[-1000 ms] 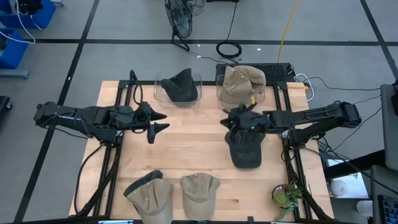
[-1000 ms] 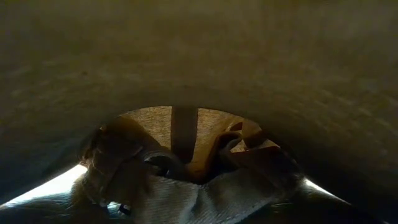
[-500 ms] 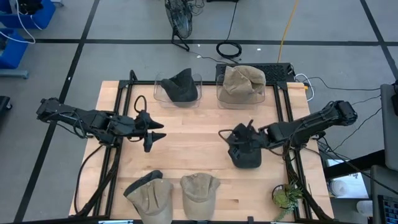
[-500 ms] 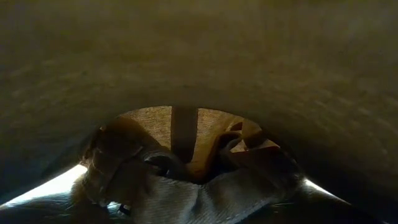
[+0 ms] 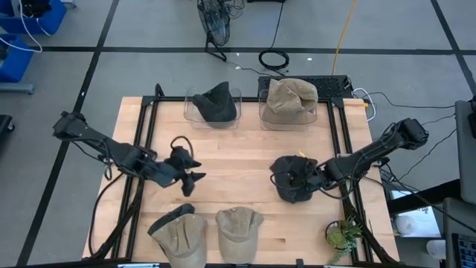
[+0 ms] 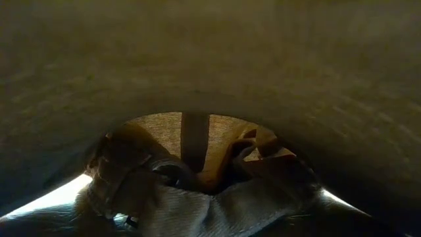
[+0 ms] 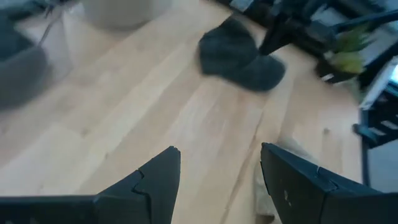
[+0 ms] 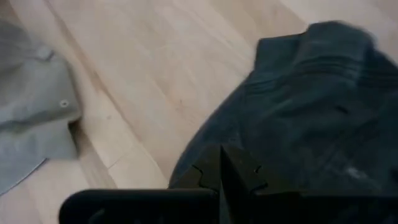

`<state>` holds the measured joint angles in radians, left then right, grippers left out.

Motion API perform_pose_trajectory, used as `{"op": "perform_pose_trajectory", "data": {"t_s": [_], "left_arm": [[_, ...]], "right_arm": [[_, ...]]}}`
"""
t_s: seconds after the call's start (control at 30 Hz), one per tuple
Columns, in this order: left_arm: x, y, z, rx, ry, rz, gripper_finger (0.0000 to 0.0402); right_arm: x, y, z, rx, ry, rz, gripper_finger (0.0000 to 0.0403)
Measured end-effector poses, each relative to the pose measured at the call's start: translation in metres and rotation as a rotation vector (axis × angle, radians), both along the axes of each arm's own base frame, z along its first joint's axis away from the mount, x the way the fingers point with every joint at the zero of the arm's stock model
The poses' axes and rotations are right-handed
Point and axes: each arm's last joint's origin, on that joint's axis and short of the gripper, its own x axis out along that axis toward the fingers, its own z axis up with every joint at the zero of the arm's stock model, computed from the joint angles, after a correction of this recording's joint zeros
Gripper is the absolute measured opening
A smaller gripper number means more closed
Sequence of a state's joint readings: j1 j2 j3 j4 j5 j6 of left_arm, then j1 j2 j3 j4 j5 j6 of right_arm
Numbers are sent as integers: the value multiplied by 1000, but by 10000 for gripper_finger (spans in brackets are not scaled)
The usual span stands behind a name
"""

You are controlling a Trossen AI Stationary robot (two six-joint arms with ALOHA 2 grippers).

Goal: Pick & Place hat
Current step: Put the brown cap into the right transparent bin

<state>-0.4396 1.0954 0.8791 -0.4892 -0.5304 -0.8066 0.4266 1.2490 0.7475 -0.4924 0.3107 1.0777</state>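
Observation:
A dark hat (image 5: 290,179) lies bunched on the table's right half; it also shows in the right wrist view (image 8: 305,106) and far off in the left wrist view (image 7: 239,56). My right gripper (image 5: 311,179) reaches in low from the right and is shut above it (image 8: 221,171). My left gripper (image 5: 190,173) hovers open over bare wood left of centre (image 7: 217,168), touching nothing. Two tan hats (image 5: 178,234) (image 5: 238,229) rest on the table by the near edge. In the low view a tan hat (image 6: 197,164) fills the picture. My right gripper is over the dark hat, coming in tilted steeply down from the table's right. In the right wrist view the shut fingers (image 8: 233,174) sit at the cloth's edge (image 8: 199,165). The hat rests crumpled on the table.
Two clear bins stand at the far edge: one (image 5: 190,112) holds a dark hat (image 5: 216,104), the other (image 5: 316,115) a tan hat (image 5: 290,98). A small plant (image 5: 342,234) sits at the near right corner. Bare wood (image 5: 230,164) lies between the arms.
My right gripper has drawn back toward the table's right and near edges, staying above the dark hat; the hat lies as before. My left gripper has moved toward the near edge and turned a little, still open.

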Motion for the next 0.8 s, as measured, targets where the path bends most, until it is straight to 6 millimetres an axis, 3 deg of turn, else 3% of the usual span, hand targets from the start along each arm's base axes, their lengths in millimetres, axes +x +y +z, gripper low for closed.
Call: {"op": "perform_pose_trajectory", "data": {"t_s": [0.13, 0.27, 0.43, 0.6, 0.8], "left_arm": [[13, -10, 11, -61, 160, 92, 223], [14, -15, 23, -236, 364, 234, 223], [-2, -33, 25, -419, 461, 385, 223], [-25, -71, 14, -626, 525, 490, 223], [-56, -114, 2, -739, 682, 542, 223]], "right_arm": [[-8, 0, -18, 17, -72, 50, 0], [-15, -2, -28, 70, -161, 116, 0], [-24, -6, -33, 67, -253, 167, 0], [-31, -9, -33, 59, -329, 205, 0], [-34, -11, -29, 44, -367, 233, 0]]}}
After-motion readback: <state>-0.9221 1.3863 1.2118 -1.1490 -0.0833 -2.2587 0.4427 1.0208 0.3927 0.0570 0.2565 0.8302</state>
